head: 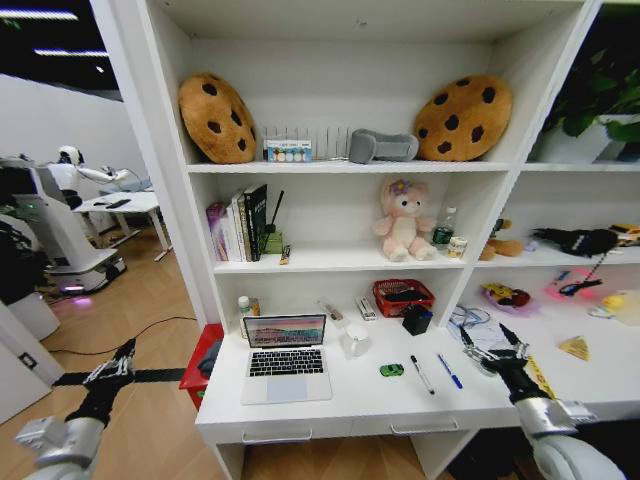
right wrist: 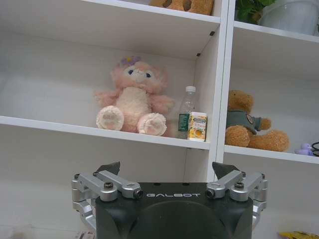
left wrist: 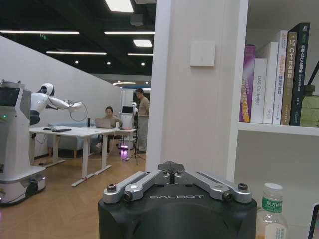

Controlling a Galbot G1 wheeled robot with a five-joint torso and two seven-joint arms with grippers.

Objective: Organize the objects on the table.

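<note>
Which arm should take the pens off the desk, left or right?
Right, probably. The right pincer hangs open over the desk, just beside the blue pen and black pen. The left pincer is shut and off past the desk's left end, over the floor.

Each arm ends in a black end effector on a black forearm with silvery-grey sleeve sections nearer the body; the left end effector (head: 112, 366) and right end effector (head: 497, 352) both carry slim metal linkages. Up close, the left end effector (left wrist: 171, 169) has a glossy black housing marked "GALBOT" in white, with silver link bars fastened by dark screws. The right end effector (right wrist: 167, 173) bears the same lettering, silver links and black fingertips.
</note>
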